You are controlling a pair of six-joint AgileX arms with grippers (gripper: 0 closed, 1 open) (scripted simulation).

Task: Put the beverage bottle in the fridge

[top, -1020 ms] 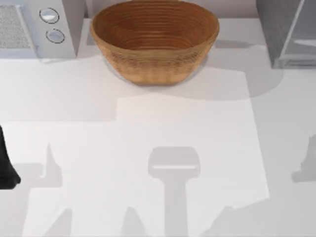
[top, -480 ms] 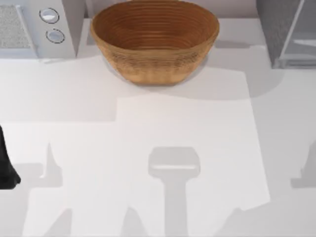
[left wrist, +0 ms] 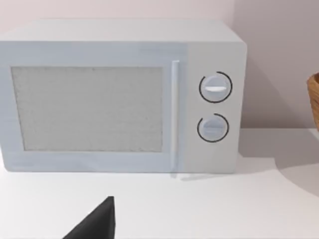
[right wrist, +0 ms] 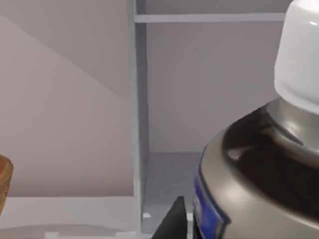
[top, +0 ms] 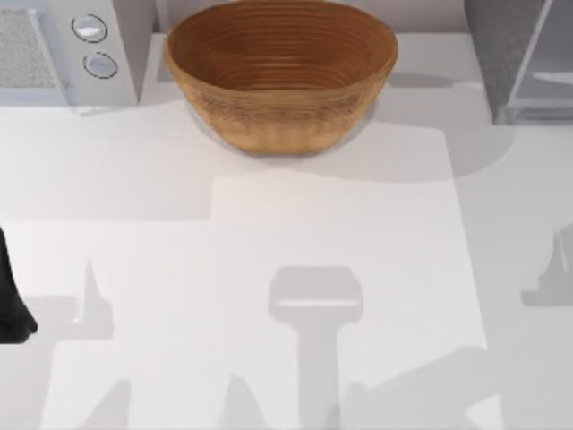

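Bottle risk noted: the beverage bottle sits close against the right wrist camera, facing the fridge interior; whether the right hand grips it I cannot tell. Entering off-line could knock the cap on the frame. Left hand idles facing the microwave.

You face a white surface crossed by soft grey shadows, backed by a plain pale wall.
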